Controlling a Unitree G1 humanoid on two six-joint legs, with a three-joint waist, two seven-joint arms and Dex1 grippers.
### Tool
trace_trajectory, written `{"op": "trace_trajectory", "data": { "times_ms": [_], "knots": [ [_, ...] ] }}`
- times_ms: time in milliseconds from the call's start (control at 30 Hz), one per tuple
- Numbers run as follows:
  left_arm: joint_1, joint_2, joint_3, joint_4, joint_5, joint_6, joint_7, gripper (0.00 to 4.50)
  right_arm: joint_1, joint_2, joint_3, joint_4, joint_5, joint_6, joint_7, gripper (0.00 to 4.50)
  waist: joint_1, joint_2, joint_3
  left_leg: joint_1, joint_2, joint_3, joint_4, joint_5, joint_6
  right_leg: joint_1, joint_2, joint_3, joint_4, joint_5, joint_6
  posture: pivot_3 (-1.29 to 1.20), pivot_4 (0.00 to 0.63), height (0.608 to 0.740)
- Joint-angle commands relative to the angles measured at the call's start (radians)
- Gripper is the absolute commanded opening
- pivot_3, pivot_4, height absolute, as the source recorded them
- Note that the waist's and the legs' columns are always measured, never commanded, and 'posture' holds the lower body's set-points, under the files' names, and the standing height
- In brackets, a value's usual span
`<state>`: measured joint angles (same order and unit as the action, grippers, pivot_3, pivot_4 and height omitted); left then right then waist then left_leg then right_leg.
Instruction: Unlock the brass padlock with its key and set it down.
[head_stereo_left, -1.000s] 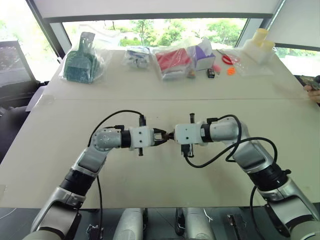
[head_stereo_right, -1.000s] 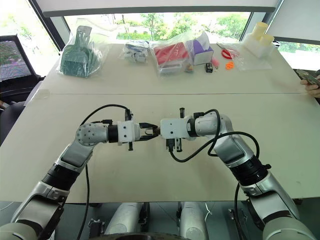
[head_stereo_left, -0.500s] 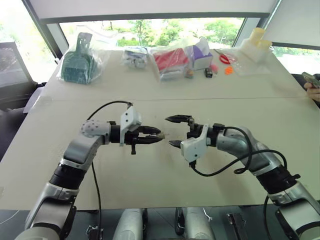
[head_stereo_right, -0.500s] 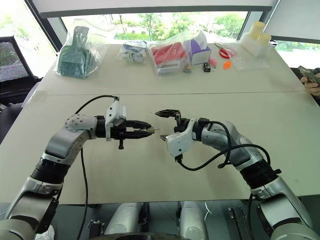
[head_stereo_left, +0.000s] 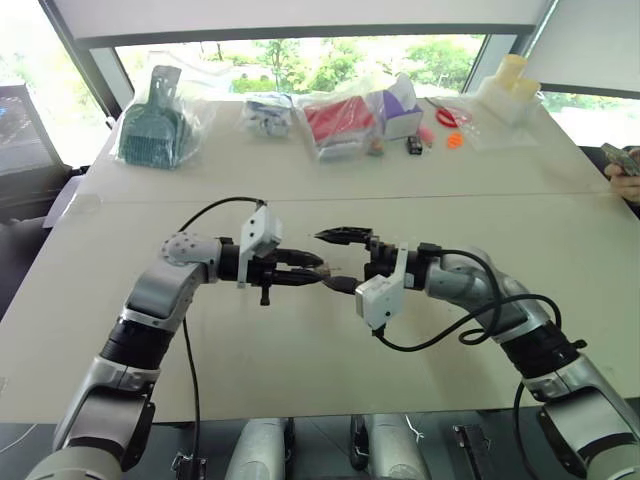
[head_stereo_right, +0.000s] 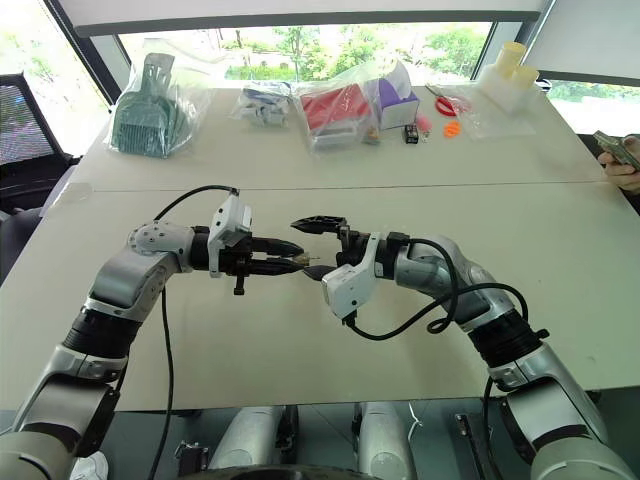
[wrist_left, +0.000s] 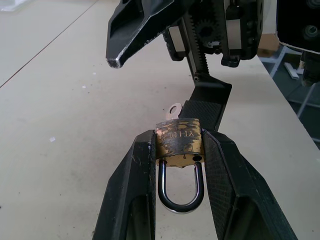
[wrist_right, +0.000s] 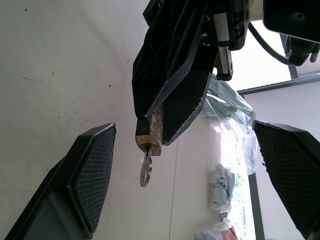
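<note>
Brass padlock (wrist_left: 178, 141) sits pinched between the left gripper's (head_stereo_left: 310, 274) two black fingers, held up off the table (head_stereo_left: 330, 350) with its shackle turned back toward the wrist and looking seated in the body. And the big news: the right gripper (head_stereo_left: 338, 261), clamped tight against the left a second ago, has let go and swung its jaws wide apart! The key (wrist_right: 146, 170) stays behind in the lock, dangling free from the keyway between those spread right fingers (wrist_right: 93, 170), touched by neither of them. My read: either the turn is finished or the right claw is resetting for another bite at the key; with the shackle apparently unpopped, I'd say the unlock isn't confirmed, and setting the padlock down comes after.

Over at the far edge of the table, the clear plastic bags line up: one holds a green dustpan (head_stereo_left: 154, 125), another a small grey-and-blue bundle (head_stereo_left: 263, 113) I can't identify, a third red items (head_stereo_left: 343, 122) next to a purple-and-white box (head_stereo_left: 403, 107). Red scissors (head_stereo_left: 449, 115) lie on clear plastic farther right, well apart from the action.
</note>
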<state>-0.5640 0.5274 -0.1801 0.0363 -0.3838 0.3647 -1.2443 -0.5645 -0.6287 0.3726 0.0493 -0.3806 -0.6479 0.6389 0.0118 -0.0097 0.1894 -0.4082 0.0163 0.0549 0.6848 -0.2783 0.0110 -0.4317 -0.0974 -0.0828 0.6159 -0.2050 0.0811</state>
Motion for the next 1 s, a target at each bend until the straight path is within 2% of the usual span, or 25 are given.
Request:
{"op": "trace_trajectory", "data": {
  "times_ms": [33,233,300,333,467,567,633,967,1000],
  "knots": [
    [-0.023,-0.004,0.023,-0.021,-0.027,0.002,-0.007,0.74,-0.026,0.006,-0.019,-0.004,0.0,-0.022,-0.013,4.47,-0.001,0.0,0.0,0.0,0.0,0.0,0.0,0.0,0.0,0.0,0.0,0.0,0.0,0.0,0.0,0.0,0.15,0.74],
    [-0.02,-0.003,0.029,-0.026,-0.038,0.016,-0.005,0.74,-0.027,0.005,-0.021,0.006,0.002,-0.023,-0.008,4.47,0.0,0.0,0.0,0.0,0.0,0.0,0.0,0.0,0.0,0.0,0.0,0.0,0.0,0.0,0.0,0.0,0.15,0.74],
    [-0.017,0.0,0.03,-0.029,-0.039,0.017,-0.003,0.74,-0.022,0.005,-0.024,0.003,0.009,-0.002,0.0,3.96,-0.001,0.0,0.0,0.0,0.0,0.0,0.0,0.0,0.0,0.0,0.0,0.0,0.0,0.0,0.0,0.0,0.15,0.74],
    [-0.016,0.002,0.031,-0.029,-0.039,0.017,-0.002,0.74,-0.02,0.003,-0.025,0.0,0.012,0.008,0.005,3.96,-0.001,0.0,0.0,0.0,0.0,0.0,0.0,0.0,0.0,0.0,0.0,0.0,0.0,0.0,0.0,0.0,0.15,0.74],
    [-0.015,0.003,0.033,-0.03,-0.039,0.018,0.003,0.74,-0.017,-0.006,-0.028,-0.003,0.023,0.002,0.012,2.4,-0.001,0.0,0.0,0.0,0.0,0.0,0.0,0.0,0.0,0.0,0.0,0.0,0.0,0.0,0.0,0.0,0.15,0.74],
    [-0.017,0.003,0.034,-0.029,-0.038,0.018,0.006,0.74,-0.017,-0.005,-0.03,-0.002,0.025,0.003,0.014,0.77,-0.001,0.0,0.0,0.0,0.0,0.0,0.0,0.0,0.0,0.0,0.0,0.0,0.0,0.0,0.0,0.0,0.15,0.74],
    [-0.017,0.003,0.034,-0.029,-0.039,0.017,0.008,0.74,-0.018,-0.005,-0.03,-0.005,0.027,0.005,0.016,0.02,0.0,0.0,0.0,0.0,0.0,0.0,0.0,0.0,0.0,0.0,0.0,0.0,0.0,0.0,0.0,0.0,0.15,0.74],
    [-0.029,-0.002,0.034,-0.009,-0.034,0.015,0.014,0.74,-0.015,-0.003,-0.033,-0.013,0.035,0.014,0.02,0.02,0.0,0.0,0.0,0.0,0.0,0.0,0.0,0.0,0.0,0.0,0.0,0.0,0.0,0.0,0.0,0.0,0.15,0.74],
    [-0.03,-0.003,0.034,-0.008,-0.033,0.014,0.014,0.74,-0.015,-0.002,-0.034,-0.013,0.036,0.013,0.019,0.27,0.0,0.0,0.0,0.0,0.0,0.0,0.0,0.0,0.0,0.0,0.0,0.0,0.0,0.0,0.0,0.0,0.15,0.74]
  ]
}}
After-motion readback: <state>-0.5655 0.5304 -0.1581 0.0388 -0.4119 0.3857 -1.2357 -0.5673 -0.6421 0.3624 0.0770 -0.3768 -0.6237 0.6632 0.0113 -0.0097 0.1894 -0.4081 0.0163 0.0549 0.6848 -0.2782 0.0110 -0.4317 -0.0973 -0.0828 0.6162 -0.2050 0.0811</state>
